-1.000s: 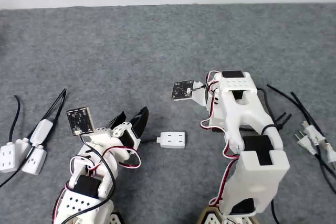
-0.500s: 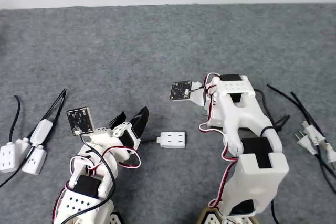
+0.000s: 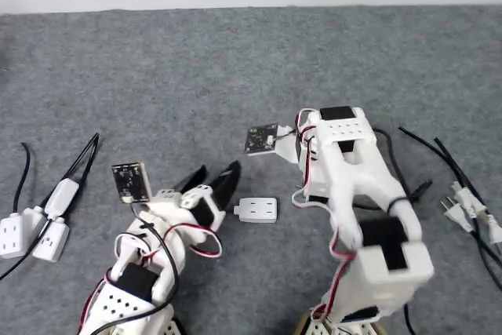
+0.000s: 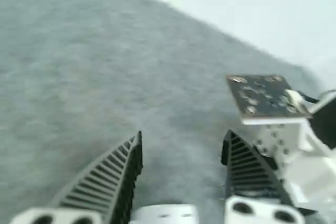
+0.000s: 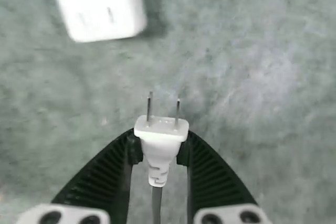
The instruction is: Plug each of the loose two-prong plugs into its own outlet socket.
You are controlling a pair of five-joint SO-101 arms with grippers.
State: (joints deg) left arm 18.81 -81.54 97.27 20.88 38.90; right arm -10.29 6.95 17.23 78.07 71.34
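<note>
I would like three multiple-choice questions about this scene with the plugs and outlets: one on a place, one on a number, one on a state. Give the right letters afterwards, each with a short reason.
1. Where is the middle outlet block?
A. lying on the grey mat near the left gripper
B. at the mat's far edge
C. on top of an arm

2. How many prongs has the plug in the right gripper?
A. one
B. two
C. three

3. What is the state of the left gripper?
A. shut on a cable
B. shut on a plug
C. open and empty

Answers:
1 A, the high view shows the block on the mat close beside that gripper.
2 B, the right wrist view shows two metal prongs standing out of the white plug.
3 C, the left wrist view shows it spread wide, gripping nothing.
</note>
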